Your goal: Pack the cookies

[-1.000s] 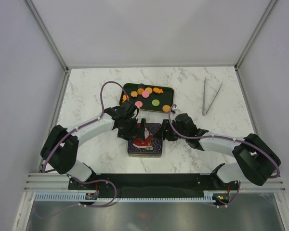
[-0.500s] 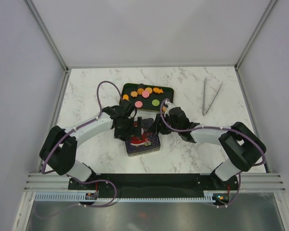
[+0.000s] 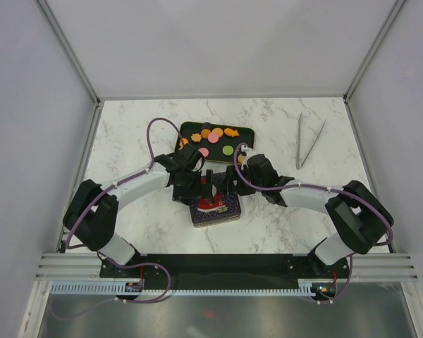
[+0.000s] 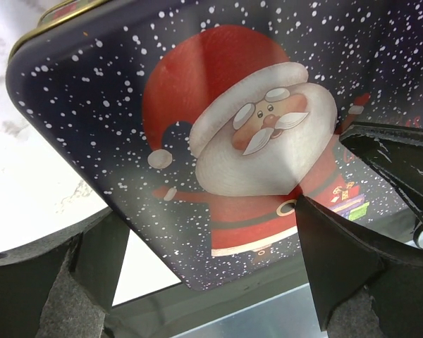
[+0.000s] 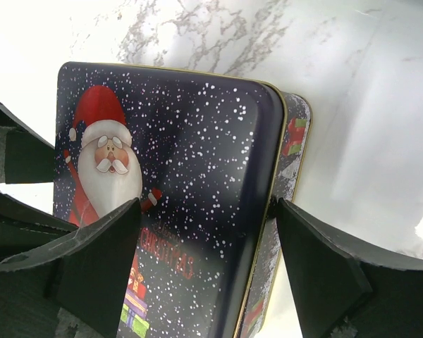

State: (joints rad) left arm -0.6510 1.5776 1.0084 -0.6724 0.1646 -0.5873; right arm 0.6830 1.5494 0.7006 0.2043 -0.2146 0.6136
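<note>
Two fingers (image 5: 99, 264) on the right gripper (image 5: 208, 204) are open around one edge of the Santa tin (image 5: 190, 120), lid on, so I wouldn't call that one clamped. The left gripper (image 4: 210, 211) has its fingers spread around a corner of the same tin, and I honestly can't tell if it's squeezing. Further out, the cookies (image 3: 213, 138) are lying on the dark tray (image 3: 248, 143) just behind the tin on the marble table (image 3: 127, 127), with metal tongs (image 3: 298, 160) well off to the right.
</note>
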